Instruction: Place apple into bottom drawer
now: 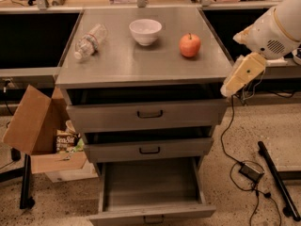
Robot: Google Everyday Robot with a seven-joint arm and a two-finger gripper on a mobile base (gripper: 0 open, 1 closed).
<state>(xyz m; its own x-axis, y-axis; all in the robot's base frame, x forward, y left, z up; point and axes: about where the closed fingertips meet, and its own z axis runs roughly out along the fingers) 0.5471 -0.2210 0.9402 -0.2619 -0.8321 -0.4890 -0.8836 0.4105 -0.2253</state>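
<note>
The apple (189, 45), red-orange with a short dark stem, sits on the right part of the grey cabinet top (141, 65). The bottom drawer (150, 181) is pulled out at the foot of the cabinet, and its plain grey inside holds nothing. My gripper (230, 89) is the cream-coloured end of the white arm. It hangs just off the cabinet's right front corner, below and to the right of the apple, and touches nothing.
A white bowl (145, 31) and a plastic bottle (89, 41) lying on its side share the top. The two upper drawers (149, 114) stand slightly out. An open cardboard box (33, 121) stands on the left. Cables, a power brick (250, 171) and a black bar (277, 185) lie on the floor to the right.
</note>
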